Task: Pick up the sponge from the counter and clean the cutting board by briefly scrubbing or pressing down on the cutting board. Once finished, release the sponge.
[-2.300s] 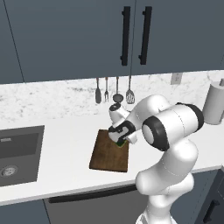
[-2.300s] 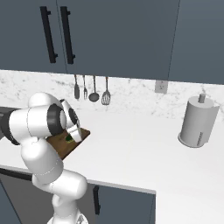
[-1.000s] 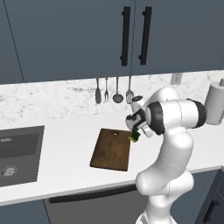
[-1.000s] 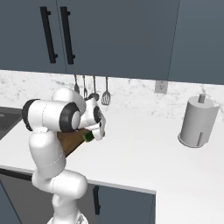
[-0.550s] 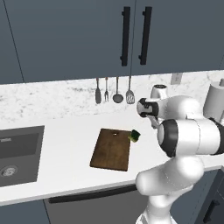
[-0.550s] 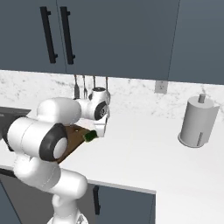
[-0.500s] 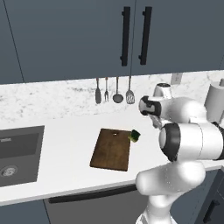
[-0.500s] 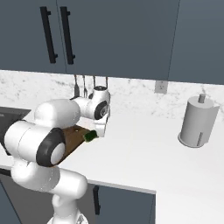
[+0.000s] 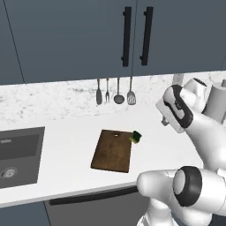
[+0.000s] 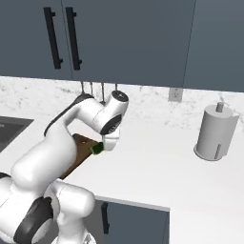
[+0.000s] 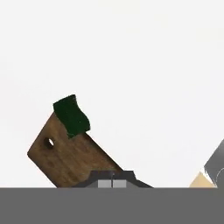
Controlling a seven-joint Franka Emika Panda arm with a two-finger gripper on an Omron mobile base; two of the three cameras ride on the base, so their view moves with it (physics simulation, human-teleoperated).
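Sponge point(image 9: 137, 137) — small rectangular block, dark green scouring layer uppermost, a thin yellow layer showing beneath along one side. It rests at the far right corner of the cutting board point(image 9: 112, 150), partly overhanging the board's edge onto the worktop point(image 9: 66, 154); in the hand view its green top looks slightly buckled rather than flat. Nothing grips it.

Cutting board — flat dark brown wooden rectangle, grain running lengthwise, a small hole near the far short edge. It lies flat on the white worktop, roughly midway along it, between the sink point(image 9: 17, 154) at the left end and the paper towel roll point(image 10: 215, 133) towards the right end.

Gripper point(image 10: 109, 144) — fingers brought fully together, holding nothing. In the right base view it hangs off the arm's wrist just beside the sponge, above the worktop to the right of the board; whether it touches the sponge cannot be told from that angle. The hand view looks down on sponge and board from well apart.

Utensils point(image 9: 114, 91) — four pieces hanging in a row on the grey-speckled backsplash behind the board.

Upper cabinets point(image 9: 88, 39) — dark blue-grey doors, black bar handles.
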